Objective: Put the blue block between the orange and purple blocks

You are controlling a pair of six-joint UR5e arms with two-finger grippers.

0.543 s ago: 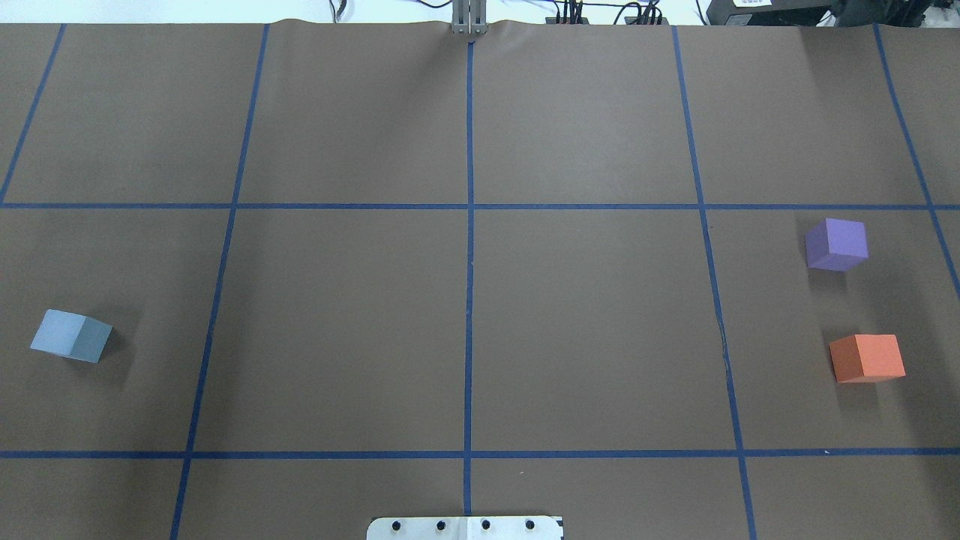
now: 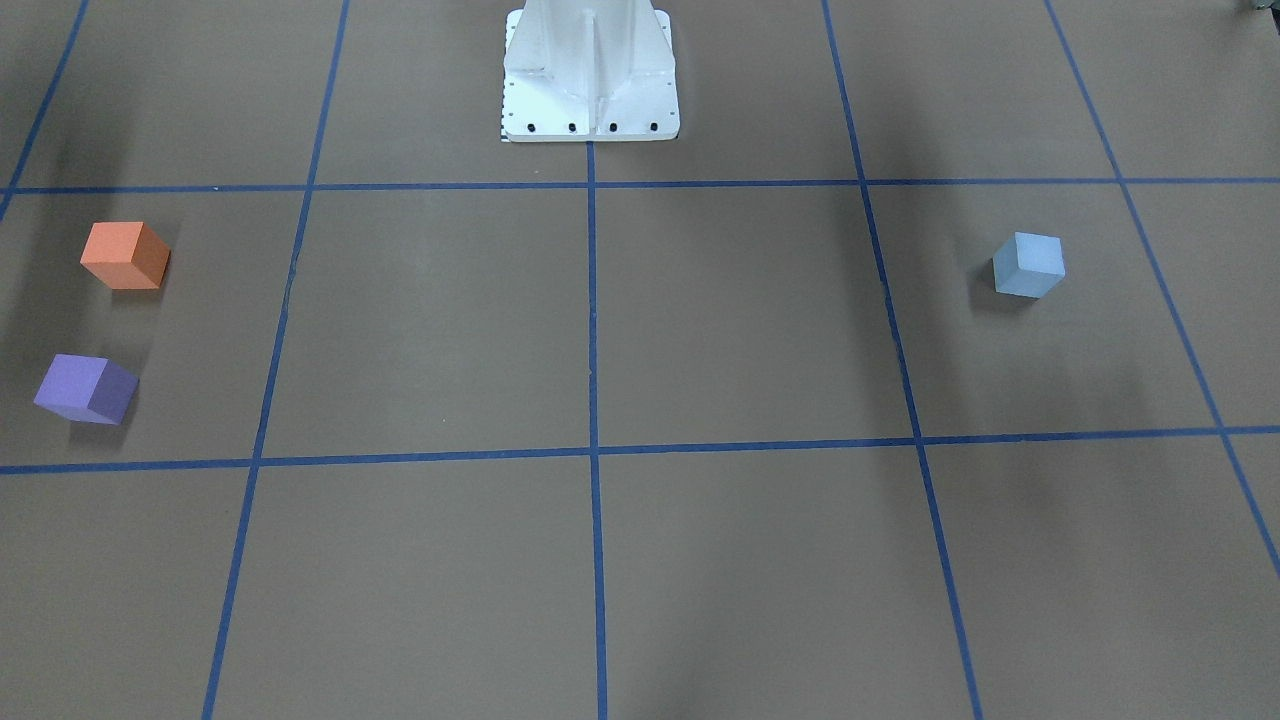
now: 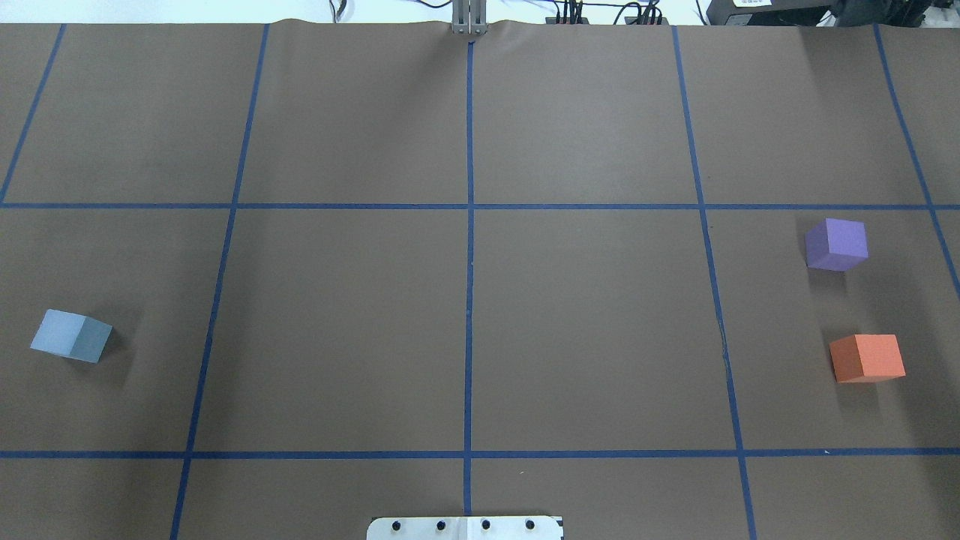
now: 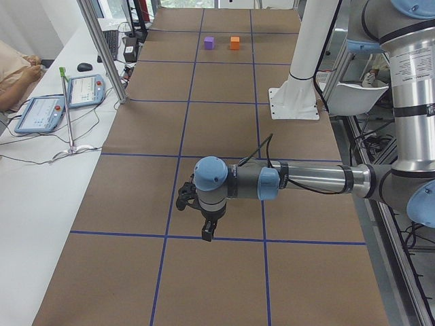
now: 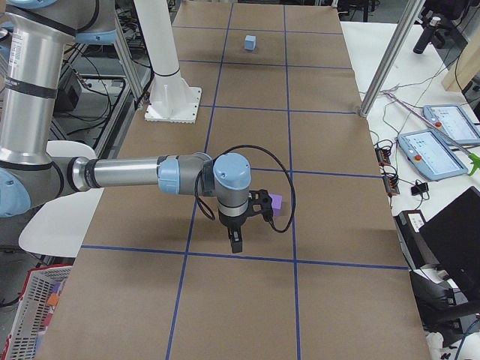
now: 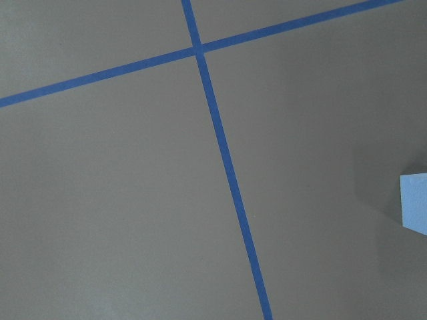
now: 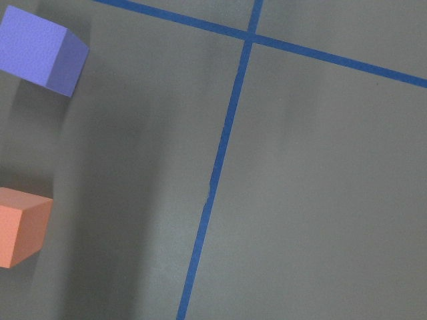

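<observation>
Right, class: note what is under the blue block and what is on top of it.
Nothing sits on top of the blue block. It rests on the brown table cover. The patch of cover beneath it is hidden by the block itself.

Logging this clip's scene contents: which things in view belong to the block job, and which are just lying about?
Job: blue block, orange block, purple block.
Lying about: white pedestal base, blue tape grid, two tablet pendants and a mouse on the side bench.
</observation>
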